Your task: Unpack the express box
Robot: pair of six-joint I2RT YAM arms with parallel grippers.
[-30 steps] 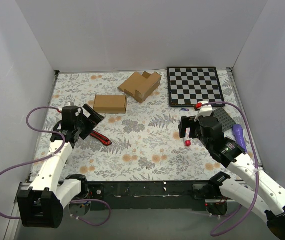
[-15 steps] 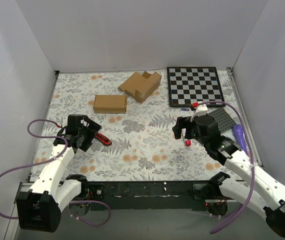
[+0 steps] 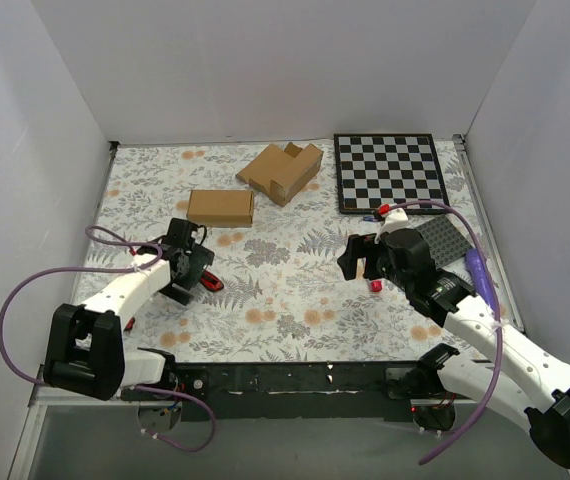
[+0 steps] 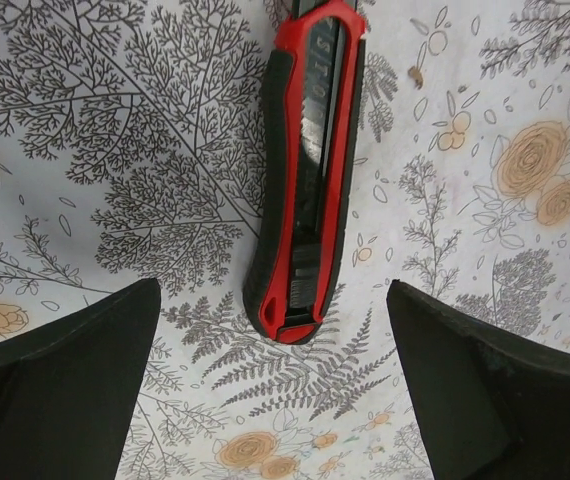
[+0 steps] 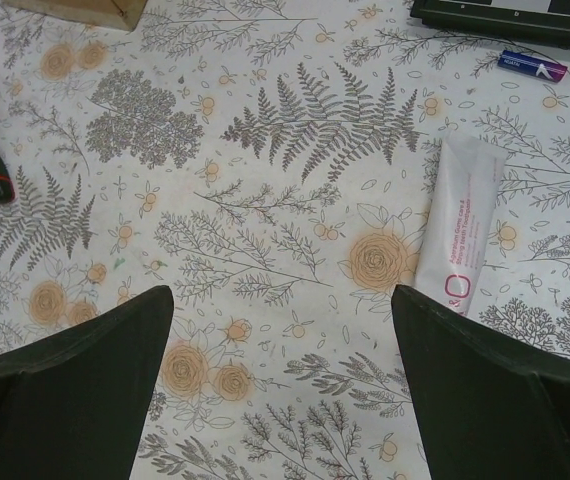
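Cardboard express box (image 3: 220,207) is lying left of centre on the table (image 3: 295,290); left end effector (image 4: 272,300) is hovering wide open over a red knife (image 4: 305,170); right end effector (image 5: 280,300) is gaping wide too.

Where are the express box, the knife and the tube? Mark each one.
express box (image 3: 220,207), top external view, middle of its top face.
knife (image 4: 306,180), left wrist view, middle of its handle.
tube (image 5: 462,225), right wrist view, middle of its white body.

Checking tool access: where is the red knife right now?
In the top view the knife lies left of centre, under the left gripper, on the near side of the small brown box.
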